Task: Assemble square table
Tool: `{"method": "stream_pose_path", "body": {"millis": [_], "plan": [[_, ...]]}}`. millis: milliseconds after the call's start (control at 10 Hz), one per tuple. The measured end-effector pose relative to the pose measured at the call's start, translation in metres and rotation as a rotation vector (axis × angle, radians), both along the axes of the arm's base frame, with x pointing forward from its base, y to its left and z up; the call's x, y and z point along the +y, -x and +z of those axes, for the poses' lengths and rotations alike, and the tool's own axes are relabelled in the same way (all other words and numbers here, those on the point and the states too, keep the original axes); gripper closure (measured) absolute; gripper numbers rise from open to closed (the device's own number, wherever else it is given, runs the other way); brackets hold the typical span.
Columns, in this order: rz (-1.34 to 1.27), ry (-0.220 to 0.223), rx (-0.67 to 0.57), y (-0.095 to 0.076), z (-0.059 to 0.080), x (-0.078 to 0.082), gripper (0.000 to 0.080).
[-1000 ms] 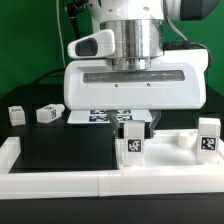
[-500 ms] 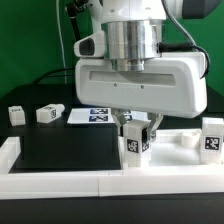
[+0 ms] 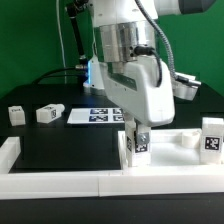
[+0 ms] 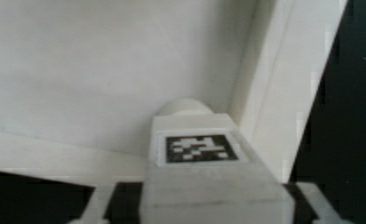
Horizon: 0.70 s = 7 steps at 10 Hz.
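Note:
My gripper (image 3: 136, 129) reaches down from above and is shut on a small white tagged leg (image 3: 138, 146). The leg stands upright at the near corner of the white square table top (image 3: 176, 140), towards the exterior view's left. In the wrist view the leg (image 4: 201, 150) fills the gap between my fingers (image 4: 118, 203), over the top's white floor (image 4: 91, 70) beside its raised rim (image 4: 278, 60). Another tagged leg (image 3: 210, 137) stands upright at the top's right end. Two loose legs (image 3: 15, 114) (image 3: 48, 114) lie on the black table at the left.
The marker board (image 3: 95, 116) lies flat behind my gripper. Long white border bars (image 3: 60, 181) run along the front, with a raised end at the left (image 3: 8, 152). A cable hangs at the back left.
My gripper has turned about its vertical axis while staying on the leg: its wide face, first square to the camera, now shows edge-on. The leg stays at the same corner.

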<state>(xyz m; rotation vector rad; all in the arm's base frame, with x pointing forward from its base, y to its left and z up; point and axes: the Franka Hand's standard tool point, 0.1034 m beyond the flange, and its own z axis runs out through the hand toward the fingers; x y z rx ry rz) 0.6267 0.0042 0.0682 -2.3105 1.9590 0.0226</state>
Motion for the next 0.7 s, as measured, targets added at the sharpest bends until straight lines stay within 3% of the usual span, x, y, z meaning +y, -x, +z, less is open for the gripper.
{"method": "stream_pose_path", "body": {"millis": [500, 700], "plan": [[-0.502, -0.038, 0.029, -0.0001, -0.0003, 0.0023, 0.0509], [-0.539, -0.029, 0.018, 0.0007, -0.0003, 0.0027, 0.0498]]}}
